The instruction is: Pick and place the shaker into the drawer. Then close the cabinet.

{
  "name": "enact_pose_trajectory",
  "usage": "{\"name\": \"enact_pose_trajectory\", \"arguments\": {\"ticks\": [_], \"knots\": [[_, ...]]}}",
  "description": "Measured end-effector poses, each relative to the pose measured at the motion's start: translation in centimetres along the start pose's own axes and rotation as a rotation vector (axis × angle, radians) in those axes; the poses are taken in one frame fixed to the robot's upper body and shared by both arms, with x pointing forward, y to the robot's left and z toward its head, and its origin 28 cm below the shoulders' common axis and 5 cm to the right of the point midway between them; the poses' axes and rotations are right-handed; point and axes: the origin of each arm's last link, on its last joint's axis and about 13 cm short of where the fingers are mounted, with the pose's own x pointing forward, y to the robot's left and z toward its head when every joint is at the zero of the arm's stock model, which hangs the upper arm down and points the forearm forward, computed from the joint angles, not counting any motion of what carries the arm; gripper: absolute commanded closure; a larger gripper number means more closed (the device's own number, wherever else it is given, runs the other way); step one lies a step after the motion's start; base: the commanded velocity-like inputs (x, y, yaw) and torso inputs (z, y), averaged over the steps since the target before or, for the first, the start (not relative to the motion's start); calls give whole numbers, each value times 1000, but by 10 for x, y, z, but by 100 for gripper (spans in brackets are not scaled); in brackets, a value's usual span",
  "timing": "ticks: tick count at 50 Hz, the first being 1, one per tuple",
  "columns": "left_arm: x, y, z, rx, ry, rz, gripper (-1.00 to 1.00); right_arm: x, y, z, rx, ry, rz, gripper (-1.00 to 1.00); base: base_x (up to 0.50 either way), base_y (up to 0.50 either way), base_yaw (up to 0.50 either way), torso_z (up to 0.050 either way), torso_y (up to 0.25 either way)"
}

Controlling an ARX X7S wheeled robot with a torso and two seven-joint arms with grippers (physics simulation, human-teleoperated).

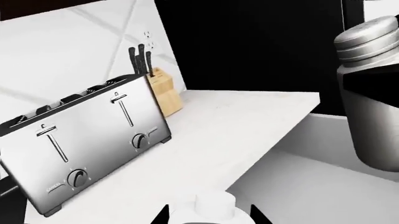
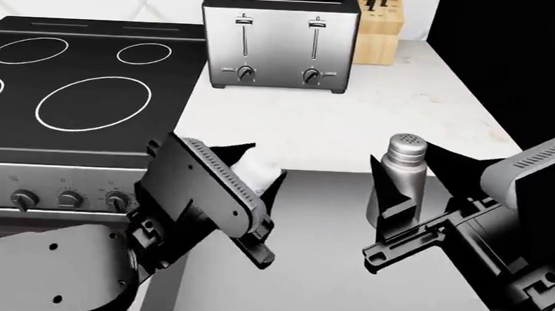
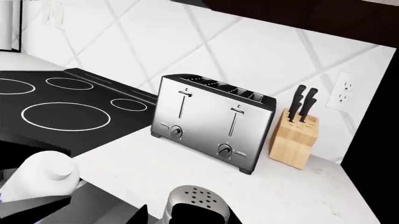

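The silver shaker (image 2: 404, 176) with a ribbed, perforated cap stands upright between the fingers of my right gripper (image 2: 409, 188), which is shut on its body. It hangs over the back edge of the open drawer (image 2: 329, 270), whose pale grey inside fills the foreground. In the right wrist view the shaker's cap (image 3: 196, 201) sits between the dark fingers of that gripper (image 3: 187, 215). The shaker also shows in the left wrist view (image 1: 371, 93). My left gripper (image 2: 254, 170) is shut on a white bottle (image 2: 255, 174) at the counter's front edge; that bottle (image 1: 209, 207) lies between its jaws.
A steel toaster (image 2: 280, 40) and a wooden knife block (image 2: 378, 33) stand at the back of the white counter (image 2: 354, 124). A black stove top (image 2: 75, 83) with knobs lies to the left. A dark opening (image 2: 516, 53) borders the counter's right side.
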Motion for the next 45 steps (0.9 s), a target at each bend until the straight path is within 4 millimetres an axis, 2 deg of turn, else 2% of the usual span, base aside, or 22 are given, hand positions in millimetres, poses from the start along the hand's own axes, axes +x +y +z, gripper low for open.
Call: {"name": "enact_pose_trajectory", "arguments": {"ticks": [16, 31, 45], "knots": [[31, -8, -10, 143, 100, -162, 100, -16, -13, -4, -10, 0, -94, 100, 0, 0, 0, 0, 0], [61, -11, -35, 236, 234, -237, 100, -23, -16, -6, 3, 3, -146, 100, 0, 0, 0, 0, 0], [75, -20, -66, 276, 342, -290, 100, -27, -18, -8, 14, 8, -181, 100, 0, 0, 0, 0, 1]]}}
